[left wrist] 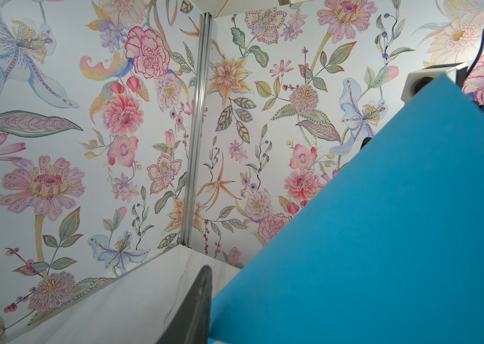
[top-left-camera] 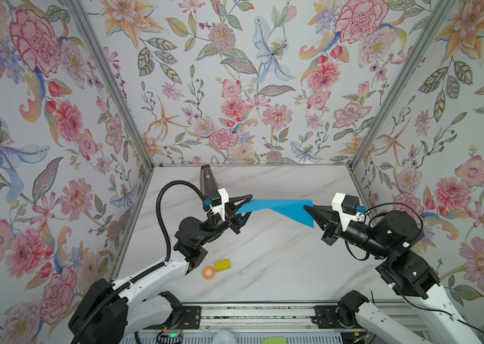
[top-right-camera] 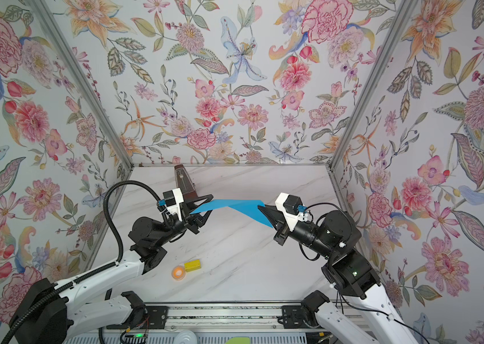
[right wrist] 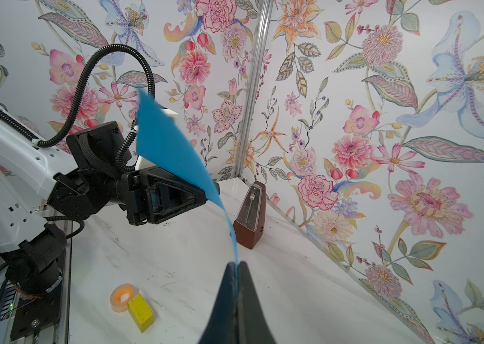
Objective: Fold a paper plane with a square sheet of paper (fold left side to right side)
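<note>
Paper plane airborne; my right pincer is clamped on it, left pincer at other end, closure unclear. Seat left grip before pulling.

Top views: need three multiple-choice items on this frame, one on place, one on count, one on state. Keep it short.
1. Where does the metronome stand on the table?
A) back edge, left of middle
B) front right corner
C) dead centre

2. How many small loose things lie near the front left?
A) none
B) two
C) five

3. The right gripper is:
A) open and empty
B) shut on the paper plane, held off the table
C) resting flat on the table

Key:
1 A: it stands by the back wall in both top views.
2 B: only the yellow block and the orange tape roll lie there.
3 B: the right wrist view shows the jaws pinching the blue edge.
</note>
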